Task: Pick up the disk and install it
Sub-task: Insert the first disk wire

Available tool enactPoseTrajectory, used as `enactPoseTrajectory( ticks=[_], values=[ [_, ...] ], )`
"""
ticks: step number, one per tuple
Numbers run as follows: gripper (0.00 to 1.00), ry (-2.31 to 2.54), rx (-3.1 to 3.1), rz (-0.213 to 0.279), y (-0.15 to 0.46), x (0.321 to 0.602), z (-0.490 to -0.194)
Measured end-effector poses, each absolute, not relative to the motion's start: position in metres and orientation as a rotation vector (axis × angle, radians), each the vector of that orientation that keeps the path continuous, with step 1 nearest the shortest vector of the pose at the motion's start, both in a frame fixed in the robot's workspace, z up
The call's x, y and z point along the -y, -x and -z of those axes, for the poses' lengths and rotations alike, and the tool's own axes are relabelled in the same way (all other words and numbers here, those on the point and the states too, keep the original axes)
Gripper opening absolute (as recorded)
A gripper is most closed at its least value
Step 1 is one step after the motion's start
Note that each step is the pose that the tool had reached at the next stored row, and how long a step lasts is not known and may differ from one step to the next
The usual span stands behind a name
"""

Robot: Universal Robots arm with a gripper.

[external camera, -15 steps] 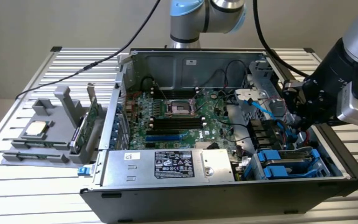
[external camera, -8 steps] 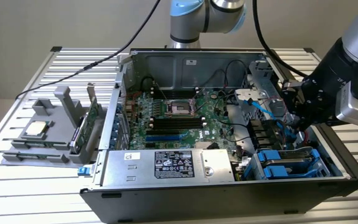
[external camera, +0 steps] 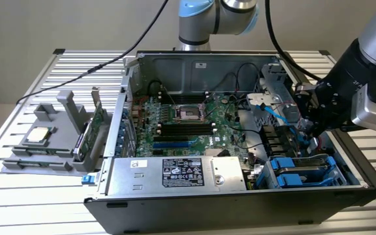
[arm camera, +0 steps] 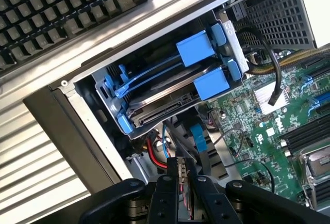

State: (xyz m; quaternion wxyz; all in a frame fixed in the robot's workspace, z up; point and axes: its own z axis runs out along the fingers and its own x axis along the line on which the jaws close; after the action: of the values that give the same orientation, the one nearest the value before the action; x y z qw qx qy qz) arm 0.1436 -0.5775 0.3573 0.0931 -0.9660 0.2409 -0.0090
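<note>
Wrist view | disk [arm camera: 165,105]: grey slab, blue carrier [arm camera: 211,83], seated in bay [arm camera: 102,102] | gripper [arm camera: 181,180]: fingers together

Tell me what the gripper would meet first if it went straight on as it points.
Probably the loose cables ahead of the gripper, beside the disk; depth is unclear, so the disk's connector edge may come first.

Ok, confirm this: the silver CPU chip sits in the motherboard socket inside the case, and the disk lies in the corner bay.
Wrong on the chip. The exterior view shows the CPU chip on the grey holder outside the case, on the exterior view's left; the motherboard socket is empty. The disk does lie in the corner bay.
</note>
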Motion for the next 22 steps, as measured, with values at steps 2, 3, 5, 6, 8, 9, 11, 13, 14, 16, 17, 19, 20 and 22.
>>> enactPoseTrajectory(
  ticks=[2,3,5,6,8,9,11,13,14,16,17,19,20,22],
  values=[
    [0.16,2.867,-0.715,0.027,-0.143,0.577,-0.357],
    [0.16,2.867,-0.715,0.027,-0.143,0.576,-0.357],
    [0.16,2.867,-0.715,0.027,-0.142,0.576,-0.357],
    [0.16,2.867,-0.715,0.027,-0.142,0.575,-0.357],
    [0.16,2.867,-0.715,0.027,-0.141,0.574,-0.357],
    [0.16,2.867,-0.715,0.027,-0.141,0.574,-0.357],
    [0.16,2.867,-0.714,0.028,-0.139,0.572,-0.357],
    [0.16,2.867,-0.714,0.028,-0.138,0.571,-0.357],
    [0.16,2.867,-0.714,0.029,-0.137,0.570,-0.357],
    [0.16,2.869,-0.714,0.031,-0.135,0.568,-0.357],
    [0.16,2.871,-0.714,0.033,-0.134,0.566,-0.357],
    [0.16,2.880,-0.715,0.039,-0.132,0.563,-0.357],
    [0.16,2.886,-0.716,0.044,-0.132,0.561,-0.357],
    [0.16,2.905,-0.719,0.056,-0.130,0.557,-0.357]
  ],
)
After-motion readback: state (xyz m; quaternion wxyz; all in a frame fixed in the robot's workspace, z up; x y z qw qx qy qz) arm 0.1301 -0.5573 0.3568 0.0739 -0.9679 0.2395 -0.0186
